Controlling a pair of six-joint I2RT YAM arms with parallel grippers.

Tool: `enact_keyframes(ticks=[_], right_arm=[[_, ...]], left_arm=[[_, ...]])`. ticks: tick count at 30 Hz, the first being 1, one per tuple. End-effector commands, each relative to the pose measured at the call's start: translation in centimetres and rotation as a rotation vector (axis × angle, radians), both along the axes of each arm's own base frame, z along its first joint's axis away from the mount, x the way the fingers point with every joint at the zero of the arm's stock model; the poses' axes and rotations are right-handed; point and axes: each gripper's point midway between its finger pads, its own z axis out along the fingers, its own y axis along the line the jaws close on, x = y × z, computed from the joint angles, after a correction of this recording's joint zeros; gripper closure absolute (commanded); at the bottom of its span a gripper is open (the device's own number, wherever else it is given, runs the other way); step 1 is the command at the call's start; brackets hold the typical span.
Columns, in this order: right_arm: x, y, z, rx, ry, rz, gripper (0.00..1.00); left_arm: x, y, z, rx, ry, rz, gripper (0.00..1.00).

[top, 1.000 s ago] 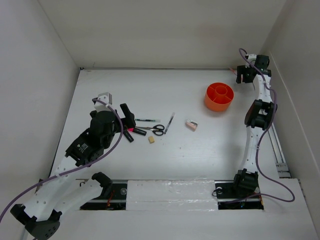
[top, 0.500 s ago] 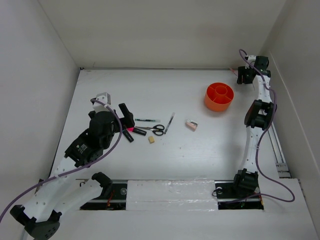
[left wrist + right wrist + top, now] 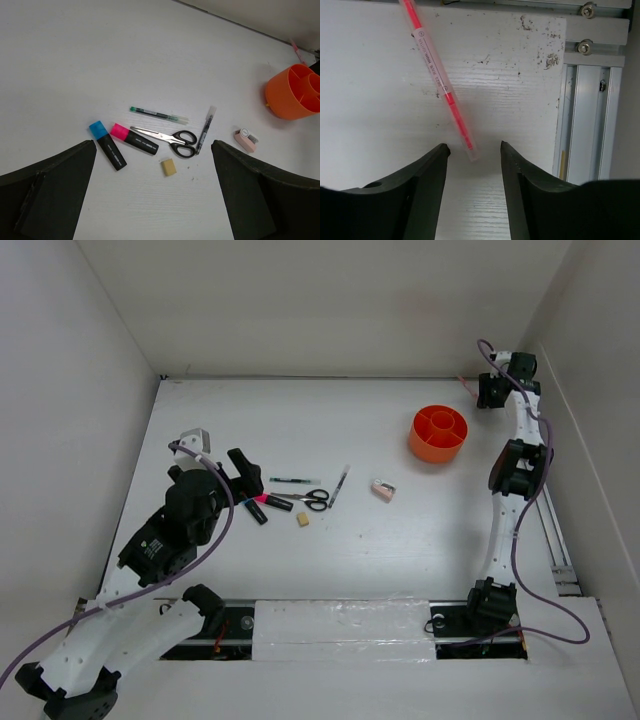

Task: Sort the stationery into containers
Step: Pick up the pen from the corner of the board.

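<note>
**Count.** One orange pot (image 3: 438, 434). Two black markers, one blue-capped (image 3: 107, 145) and one pink-capped (image 3: 134, 139). Three pens: green (image 3: 159, 114), grey (image 3: 205, 129) and pink (image 3: 440, 77). One pair of scissors (image 3: 167, 136), one eraser (image 3: 169, 167), one sharpener (image 3: 245, 139).

**Place.** The pot stood at the table's far right. The pink pen lay beyond it, near the far right corner. All other items lay out on the table, left of the pot.

**Axis, left wrist view.**
- The green pen lay nearly level.
- The grey pen ran nearly up and down the view.
- Both markers slanted, caps to the upper left.
- The scissors were closed, blades pointing left.

**Grippers.** The left gripper (image 3: 245, 468) had its jaws spread wide and held nothing. The right gripper (image 3: 490, 390) also had its jaws apart, with the pink pen's near end between the tips; whether it touched them could not be told.

**Views.** Only the right wrist view showed the pink pen's print and the bolted rail (image 3: 587, 100). The top view showed the pot's compartments in full.
</note>
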Motion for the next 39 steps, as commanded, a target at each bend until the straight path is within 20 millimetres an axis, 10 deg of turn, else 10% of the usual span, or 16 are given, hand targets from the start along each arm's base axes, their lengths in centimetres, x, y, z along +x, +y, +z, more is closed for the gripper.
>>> enact_keyframes(ticks=[1, 22, 39], right_arm=[[1.0, 0.9, 1.3, -0.019, -0.039, 0.017, 0.48], [1.0, 2.5, 1.0, -0.048, -0.022, 0.103, 0.99], [-2.4, 4.2, 0.4, -0.016, 0.076, 0.14, 1.0]], left_arm=[[0.1, 0.3, 0.0, -0.005, -0.01, 0.019, 0.0], [-0.1, 0.8, 0.5, -0.013, -0.031, 0.036, 0.0], [-0.8, 1.1, 1.3, -0.038, -0.061, 0.045, 0.0]])
